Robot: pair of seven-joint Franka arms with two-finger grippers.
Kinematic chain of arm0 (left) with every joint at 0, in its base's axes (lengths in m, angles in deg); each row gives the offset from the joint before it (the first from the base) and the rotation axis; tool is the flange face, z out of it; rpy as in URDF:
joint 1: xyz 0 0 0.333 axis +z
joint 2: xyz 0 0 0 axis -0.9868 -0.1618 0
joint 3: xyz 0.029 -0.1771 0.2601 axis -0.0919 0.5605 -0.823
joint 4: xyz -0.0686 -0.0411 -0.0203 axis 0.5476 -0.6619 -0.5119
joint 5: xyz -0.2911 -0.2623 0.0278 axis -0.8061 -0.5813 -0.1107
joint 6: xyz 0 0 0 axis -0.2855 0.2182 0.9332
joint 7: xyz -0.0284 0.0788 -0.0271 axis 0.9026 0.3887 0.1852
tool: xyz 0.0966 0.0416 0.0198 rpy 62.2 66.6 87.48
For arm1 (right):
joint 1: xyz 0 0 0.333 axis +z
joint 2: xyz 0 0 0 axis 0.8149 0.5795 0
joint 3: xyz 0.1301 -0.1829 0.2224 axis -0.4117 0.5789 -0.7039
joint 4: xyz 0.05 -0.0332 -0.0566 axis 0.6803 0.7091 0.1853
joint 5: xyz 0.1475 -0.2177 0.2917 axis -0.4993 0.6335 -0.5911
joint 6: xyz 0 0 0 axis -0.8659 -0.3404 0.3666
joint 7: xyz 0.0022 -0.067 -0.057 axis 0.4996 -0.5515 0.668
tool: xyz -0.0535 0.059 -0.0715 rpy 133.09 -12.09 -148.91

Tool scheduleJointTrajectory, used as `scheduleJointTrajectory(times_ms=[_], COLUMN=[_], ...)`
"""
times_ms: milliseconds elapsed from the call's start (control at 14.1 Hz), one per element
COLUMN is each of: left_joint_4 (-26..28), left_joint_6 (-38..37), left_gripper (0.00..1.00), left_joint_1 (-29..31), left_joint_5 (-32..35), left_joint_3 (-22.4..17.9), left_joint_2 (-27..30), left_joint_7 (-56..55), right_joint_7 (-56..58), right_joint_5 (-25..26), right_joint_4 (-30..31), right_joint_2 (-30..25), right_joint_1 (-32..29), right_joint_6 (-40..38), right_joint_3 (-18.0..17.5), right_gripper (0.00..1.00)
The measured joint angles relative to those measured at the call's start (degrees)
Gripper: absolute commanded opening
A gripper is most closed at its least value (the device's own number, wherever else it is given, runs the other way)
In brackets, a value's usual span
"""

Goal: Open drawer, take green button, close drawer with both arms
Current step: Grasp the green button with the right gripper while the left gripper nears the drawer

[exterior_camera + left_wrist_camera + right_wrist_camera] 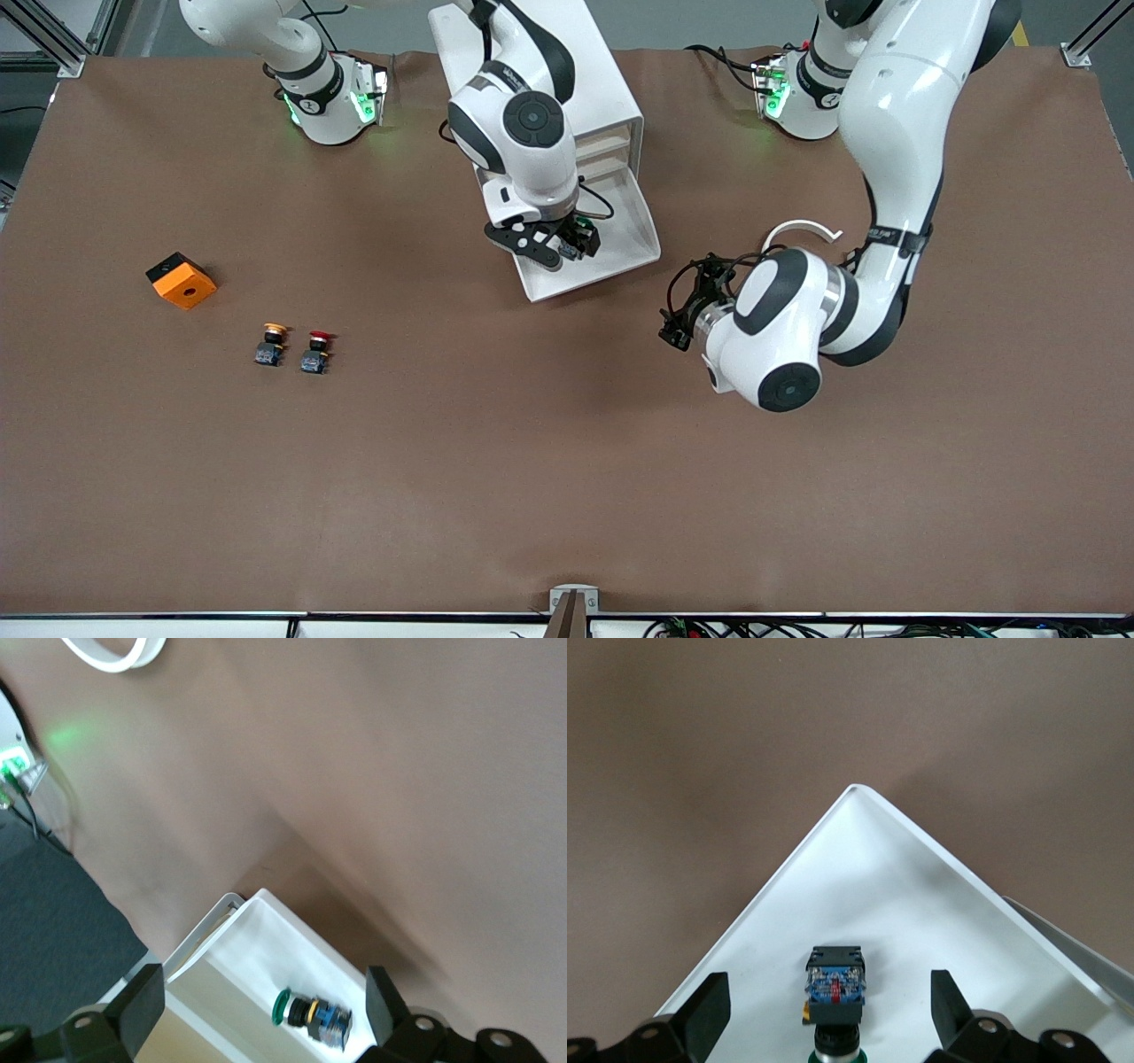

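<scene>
The lowest drawer point(620, 232) of the white cabinet point(602, 89) is pulled out toward the front camera. The green-capped button point(835, 979) lies on its side in the drawer point(859, 868). My right gripper point(560, 241) is open, well above the drawer, with its fingers above the button and not touching it. In the front view it partly hides the button. My left gripper point(675, 321) is open and empty, well above the table beside the drawer, toward the left arm's end. The left wrist view shows the button point(314, 1019) in the drawer point(266, 939) between its spread fingers point(142, 997).
An orange block point(181, 280), a yellow-capped button point(271, 344) and a red-capped button point(315, 352) sit on the brown table toward the right arm's end. A white ring piece point(802, 229) lies near the left arm.
</scene>
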Motion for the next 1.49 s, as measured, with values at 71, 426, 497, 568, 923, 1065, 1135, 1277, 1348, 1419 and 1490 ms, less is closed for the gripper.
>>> scheduleJointTrajectory(times_ms=[71, 426, 497, 568, 923, 1065, 1135, 1277, 1348, 1419, 1490], left_joint_4=[0.00, 0.03, 0.04, 0.05, 2.43, 6.33, 9.00, 16.50, 21.03, 25.69, 29.94], left_joint_6=[0.74, 6.20, 6.95, 7.68, 11.89, 15.73, 18.51, 27.01, 32.12, 37.06, 41.31], left_gripper=[1.00, 1.00, 1.00, 1.00, 1.00, 1.00, 1.00, 1.00, 1.00, 1.00, 1.00], left_joint_1=[-0.12, -2.22, -2.49, -2.57, -2.44, -2.77, -2.98, -3.49, -3.65, -3.69, -3.68], left_joint_5=[0.51, 10.78, 11.85, 12.12, 13.42, 16.67, 18.44, 20.93, 22.08, 23.11, 24.06], left_joint_3=[-0.01, 0.88, 1.45, 1.77, 2.02, 3.63, 4.55, 5.49, 5.60, 5.72, 5.90], left_joint_2=[1.24, 5.24, 5.57, 5.88, 8.12, 9.16, 9.86, 12.11, 13.57, 15.05, 16.32], left_joint_7=[0.58, 2.17, 3.40, 5.72, 16.67, 17.95, 17.96, 17.96, 17.97, 18.03, 18.11], right_joint_7=[-1.01, -4.51, -5.22, -5.77, -6.69, -7.00, -7.08, -7.11, -7.13, -7.13, -7.14], right_joint_5=[0.44, 1.11, 1.15, 1.15, 1.15, 1.17, 1.17, 1.17, 1.17, 1.17, 1.17], right_joint_4=[-0.01, -0.23, -0.23, -0.23, -0.23, -0.25, -0.26, -0.31, -0.34, -0.37, -0.45], right_joint_2=[1.08, 3.50, 3.59, 3.68, 4.63, 5.28, 5.41, 5.43, 5.43, 5.43, 5.43], right_joint_1=[0.53, 2.04, 2.10, 2.22, 3.15, 3.57, 3.70, 3.79, 3.80, 3.80, 3.80], right_joint_6=[0.74, 1.64, 1.64, 1.64, 1.72, 2.25, 2.35, 2.35, 2.36, 2.38, 2.40], right_joint_3=[0.01, 0.07, 0.08, 0.08, 0.08, 0.08, 0.08, 0.09, 0.09, 0.10, 0.11], right_gripper=[1.00, 1.00, 1.00, 1.00, 1.00, 1.00, 1.00, 0.77, 0.55, 0.31, 0.15])
